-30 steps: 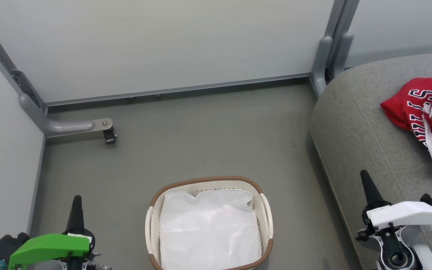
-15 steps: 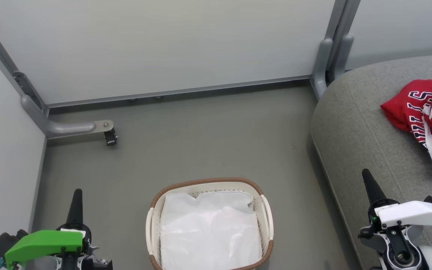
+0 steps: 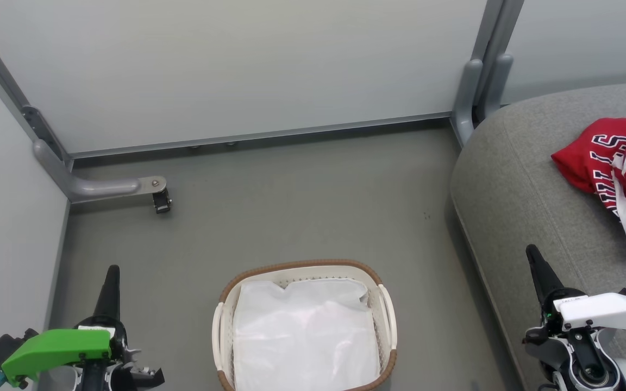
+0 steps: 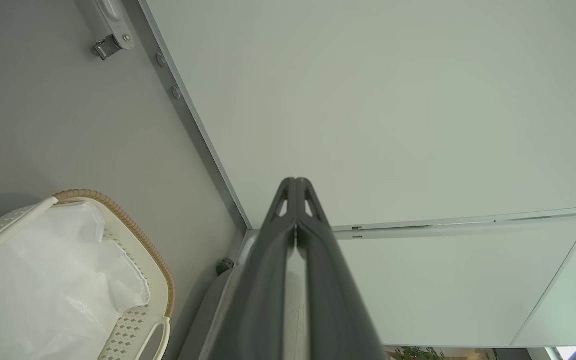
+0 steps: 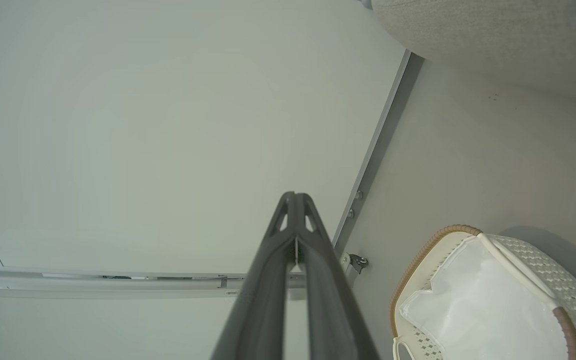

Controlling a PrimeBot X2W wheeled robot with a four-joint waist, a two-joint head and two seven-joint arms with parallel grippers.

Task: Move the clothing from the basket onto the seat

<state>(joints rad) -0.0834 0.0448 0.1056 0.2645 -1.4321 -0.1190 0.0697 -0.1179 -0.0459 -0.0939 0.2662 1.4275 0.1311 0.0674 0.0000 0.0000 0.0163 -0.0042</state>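
Grey floor (image 3: 291,206) covers the middle of the room, with pale flat walls (image 3: 248,65) at the back and on the left side. A grey metal post (image 3: 481,70) stands in the far right corner. A bent metal foot (image 3: 106,187) with a small wheel on its end sticks out from the left wall.

The basket (image 3: 296,265) sits on the floor close to the robot, between its two arms. A plain white sheet (image 3: 305,336) lies inside it. The big grey seat (image 3: 514,184) is on the right, a little apart from the basket. The clothing (image 3: 612,163), red with white stripes and letters, lies crumpled on top of the seat, at the right edge of the head view.

The left gripper (image 3: 111,282) is over the floor, left of the basket. The right gripper (image 3: 538,266) is over the near edge of the seat. Both point toward the back wall. In each wrist view the two dark fingers (image 4: 263,290) are pressed together, tip to tip
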